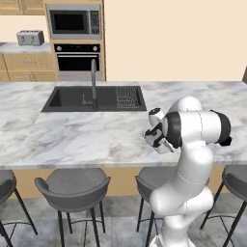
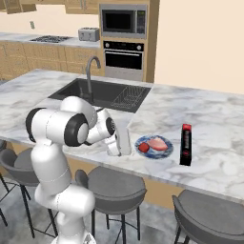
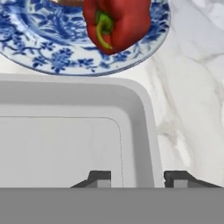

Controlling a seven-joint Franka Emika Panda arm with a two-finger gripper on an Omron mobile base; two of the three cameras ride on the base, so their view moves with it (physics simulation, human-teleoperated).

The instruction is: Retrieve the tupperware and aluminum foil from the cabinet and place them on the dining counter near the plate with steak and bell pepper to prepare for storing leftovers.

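The pale grey tupperware [image 3: 57, 144] sits at the front edge of the marble dining counter [image 2: 209, 128], right beside the blue-patterned plate [image 3: 43, 61]. My gripper [image 3: 137, 177] straddles the tupperware's right rim wall, with a small gap on each side of it, so it is open. From the right base view, the gripper [image 2: 114, 147] and tupperware [image 2: 122, 140] are just left of the plate [image 2: 164, 151], which holds steak [image 2: 158, 143] and a red bell pepper [image 3: 116, 24]. The black and red aluminum foil [image 2: 186, 144] box stands upright to the right of the plate.
A black inset sink [image 1: 72, 98] with a tall faucet [image 1: 93, 82] lies behind my arm. Grey stools [image 1: 72, 185] line the counter's near side. Oven, microwave [image 1: 74, 21] and toaster [image 1: 30, 37] stand at the back wall, under the lower edges of light-wood wall cabinets [image 1: 21, 6].
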